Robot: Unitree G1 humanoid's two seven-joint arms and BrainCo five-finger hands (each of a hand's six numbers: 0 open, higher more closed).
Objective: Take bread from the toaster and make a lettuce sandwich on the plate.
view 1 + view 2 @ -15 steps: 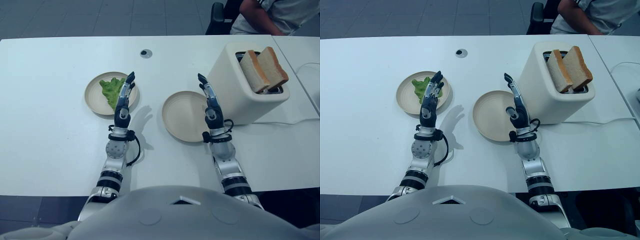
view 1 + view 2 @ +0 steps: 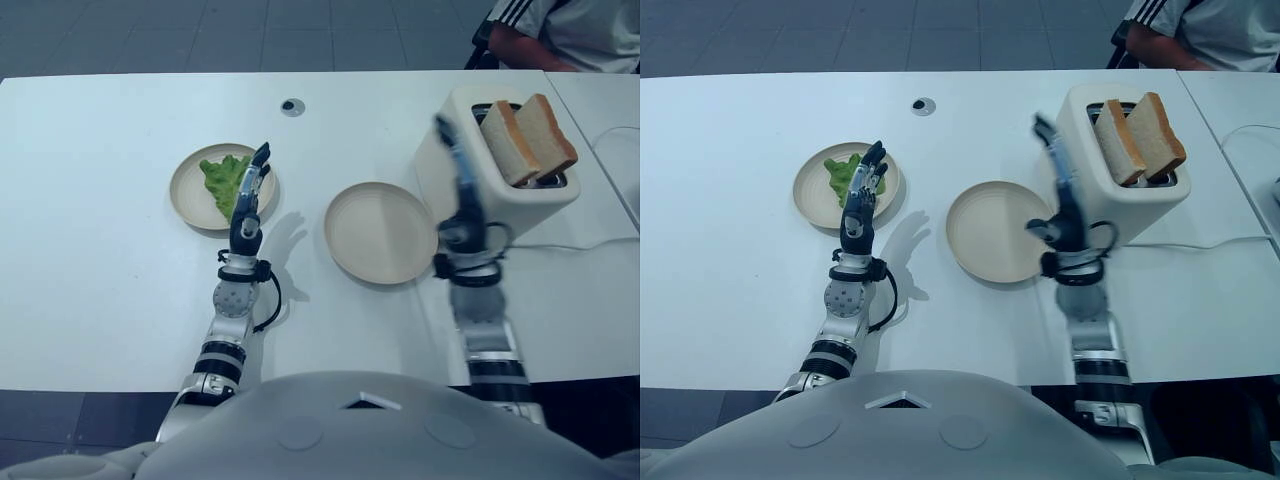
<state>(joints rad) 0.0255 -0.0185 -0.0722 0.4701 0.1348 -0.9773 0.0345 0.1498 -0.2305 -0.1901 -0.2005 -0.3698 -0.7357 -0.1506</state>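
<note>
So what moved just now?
The right robot hand swung right and up toward the toaster, away from the empty plate. It is open and holds nothing. The left robot hand by the lettuce, the bread slices in the toaster and the plate stayed put.

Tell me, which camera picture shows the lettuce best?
The left eye view: the lettuce lies almost whole on its plate, with the left hand over only its right edge. In the right eye view that hand covers more of the leaf.
</note>
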